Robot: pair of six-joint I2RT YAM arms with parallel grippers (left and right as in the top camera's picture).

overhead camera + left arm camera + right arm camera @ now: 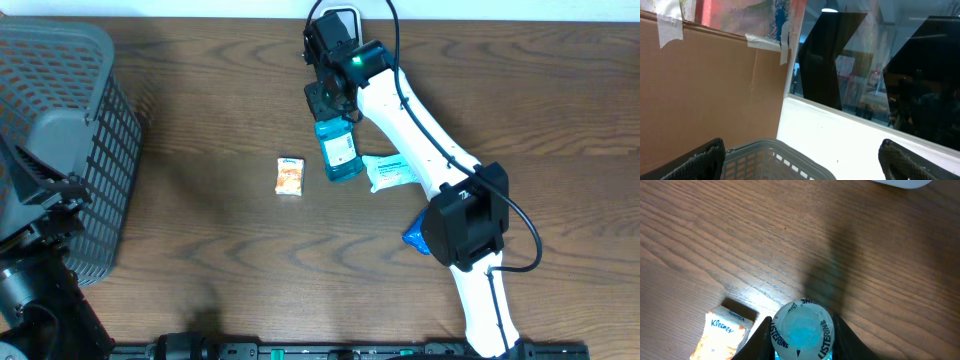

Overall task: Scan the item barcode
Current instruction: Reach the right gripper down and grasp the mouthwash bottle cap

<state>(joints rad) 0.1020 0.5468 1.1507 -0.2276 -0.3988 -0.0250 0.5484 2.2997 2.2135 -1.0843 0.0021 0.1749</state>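
My right fingers (759,339) were closed narrowly on the cap end of the blue mouthwash bottle (801,329), one pressed to each side of the cap. From above, the bottle sat near the middle of the counter (200,250), its body pointing toward me; I could not tell whether it rested on the wood. A small orange tissue pack (290,176) lay just beside it on one side, a white packet (390,172) on the other, and a blue packet (413,237) lay partly under my arm. My left fingers (702,160) were spread wide and held nothing, above the rim of the grey basket (775,150).
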